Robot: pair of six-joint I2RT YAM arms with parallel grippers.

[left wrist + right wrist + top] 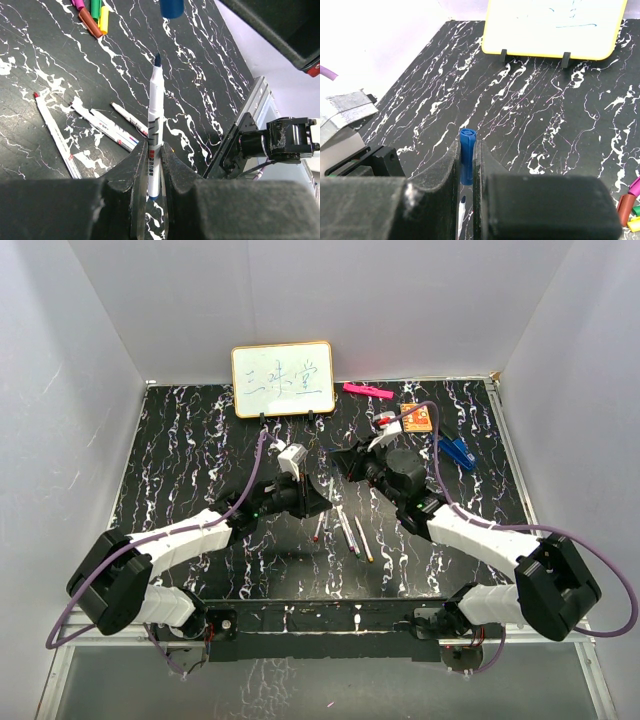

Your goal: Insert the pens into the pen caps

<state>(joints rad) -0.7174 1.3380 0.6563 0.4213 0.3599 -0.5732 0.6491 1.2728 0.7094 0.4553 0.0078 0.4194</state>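
Note:
My left gripper (pixel 152 150) is shut on a white pen (pixel 154 115) with a dark blue tip, held pointing away from the camera. My right gripper (pixel 466 150) is shut on a blue cap (pixel 467 142). In the left wrist view the blue cap (pixel 171 7) hangs just beyond the pen tip with a small gap between them. The pen tip (pixel 462 207) shows below the cap in the right wrist view. Four more white pens (pixel 102 125) lie on the table. Loose caps (pixel 95 15) in pink, green, brown and yellow lie together. The grippers meet mid-table, left (pixel 318 502) and right (pixel 345 462).
A small whiteboard (pixel 283 378) stands at the back. A pink highlighter (pixel 367 391), an orange packet (pixel 416 418) and a blue clip (pixel 457 451) lie at the back right. The loose pens (pixel 345 530) lie between the arms, near the front.

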